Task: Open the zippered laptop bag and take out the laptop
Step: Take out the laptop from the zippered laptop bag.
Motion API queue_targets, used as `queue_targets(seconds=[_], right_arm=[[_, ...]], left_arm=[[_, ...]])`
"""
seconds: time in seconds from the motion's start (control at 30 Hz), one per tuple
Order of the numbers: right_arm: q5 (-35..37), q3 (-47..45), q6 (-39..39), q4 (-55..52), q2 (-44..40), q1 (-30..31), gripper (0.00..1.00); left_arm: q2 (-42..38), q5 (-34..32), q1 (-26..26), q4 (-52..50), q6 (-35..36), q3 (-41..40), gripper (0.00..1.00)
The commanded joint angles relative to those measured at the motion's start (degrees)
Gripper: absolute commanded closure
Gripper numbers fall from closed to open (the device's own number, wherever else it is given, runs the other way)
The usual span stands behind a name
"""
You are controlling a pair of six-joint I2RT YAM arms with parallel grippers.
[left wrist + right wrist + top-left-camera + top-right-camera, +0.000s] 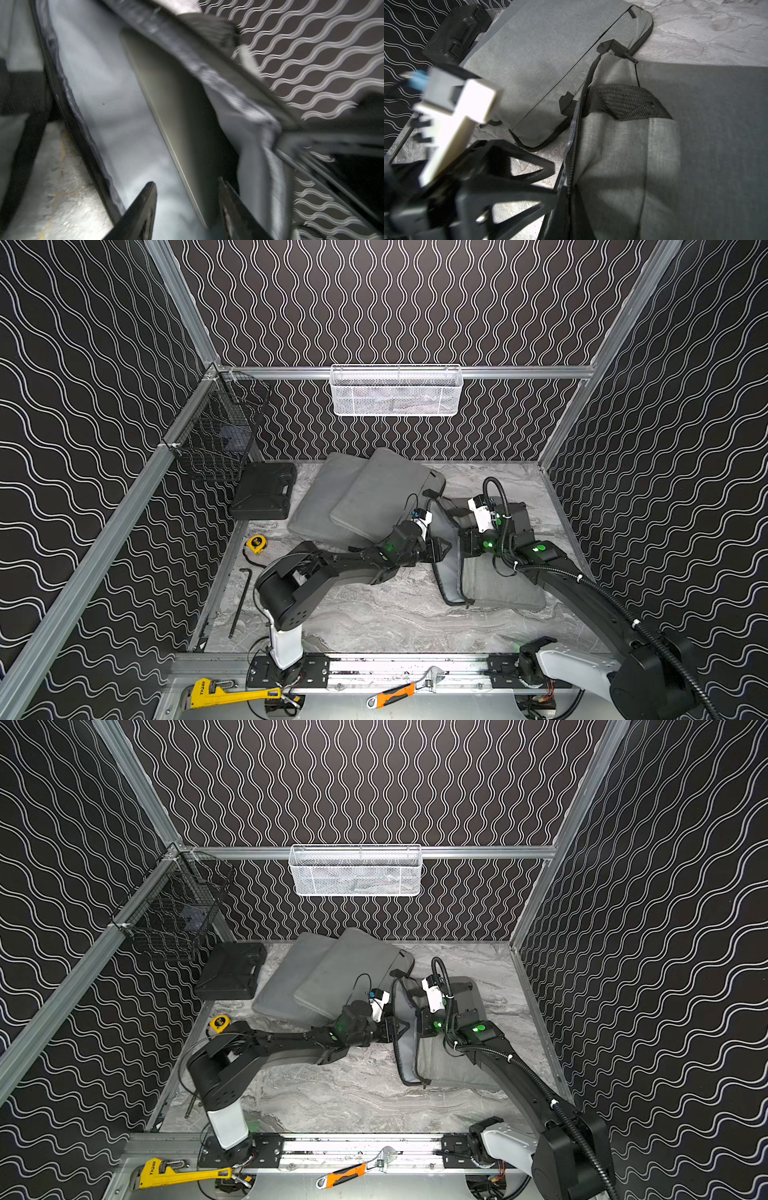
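Where the bag gapes, the left gripper straddles the laptop.

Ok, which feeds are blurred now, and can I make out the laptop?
Left wrist: motion-smeared throughout, yet the laptop edge reads between the left claw tips. Right wrist: foreground left arm blurred, bag sharp, partly in hard shadow. Both top views: sharp.

Black walls patterned with wavy white lines enclose a grey marbled tabletop, edged by aluminium rails. A white mesh basket hangs on the back rail. A black wire basket (something dark inside) hangs on a side rail.
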Motion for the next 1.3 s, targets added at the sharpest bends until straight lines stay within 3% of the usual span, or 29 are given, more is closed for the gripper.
queue_targets(seconds=[0.0, 0.47, 0.77, 0.97, 1.07, 1.13, 1.27], right_arm=[[-3.14, -0.20, 0.91, 4.59, -0.77, 0.06, 1.00], [-11.64, 1.97, 5.04, 11.45, 1.50, 0.01, 1.00], [-13.57, 0.23, 9.32, 15.46, 2.83, 0.10, 1.00], [-13.11, 1.24, 9.15, 13.58, 4.69, 0.10, 1.00], [-12.03, 1.69, 8.10, 10.48, 6.14, 0.11, 1.00], [-11.47, 2.00, 7.63, 8.58, 7.32, 0.14, 1.00], [-9.79, 1.34, 7.39, 6.45, 8.09, 0.17, 1.00]], left_arm=[[2.61, 0.07, -0.38, 1.43, -6.41, 2.24, 0.48], [14.80, 3.87, -1.66, 14.84, -19.90, 4.11, 0.45], [22.27, 12.43, -1.66, 18.74, -24.39, 10.16, 0.43], [22.23, 12.75, -1.67, 22.71, -25.44, 9.86, 0.61], [19.51, 12.36, -0.98, 20.19, -23.12, 8.54, 0.84], [17.77, 11.88, -0.10, 20.72, -22.50, 6.85, 0.94], [14.89, 12.07, 2.14, 21.19, -21.49, 3.59, 1.00]])
